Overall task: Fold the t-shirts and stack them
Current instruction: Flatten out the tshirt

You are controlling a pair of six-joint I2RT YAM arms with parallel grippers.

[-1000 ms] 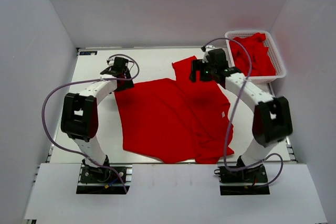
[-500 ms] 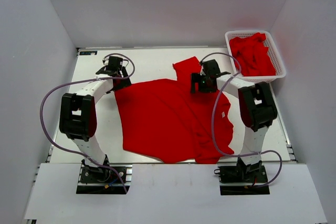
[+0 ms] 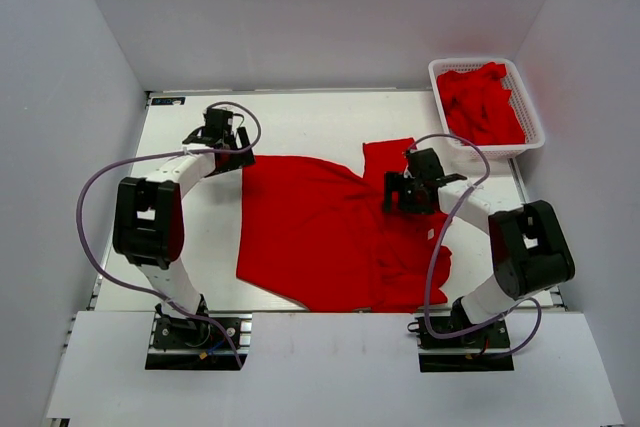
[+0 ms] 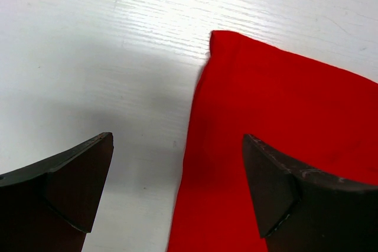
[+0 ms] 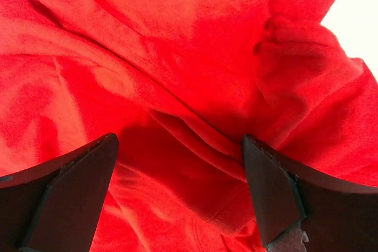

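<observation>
From above, one red t-shirt (image 3: 310, 232) lies spread on the white table (image 3: 300, 117), between the two arms. Its left part is flat, and its right side is bunched into folds. It probably lies open like this so that it can be smoothed before the first fold. The left gripper (image 3: 222, 137) is at the shirt's far left corner. The right gripper (image 3: 408, 192) is over the rumpled far right part, beside a sleeve. Each looks placed to take one end of the far edge. The white mesh basket (image 3: 531, 137) stands at the far right corner, a little apart from the spread shirt. It holds a heap of red shirts (image 3: 482, 105), crumpled and waiting; their number cannot be told.

In the left wrist view, the fingers are spread wide and hold nothing. The shirt's side edge runs up between them to the corner. One finger is over bare table and the other over cloth, a stance that suits pinching this edge.

In the right wrist view, the jaws are likewise spread and empty over the creased cloth. A thick ridge runs between them. Whether the tips touch the cloth cannot be told.
</observation>
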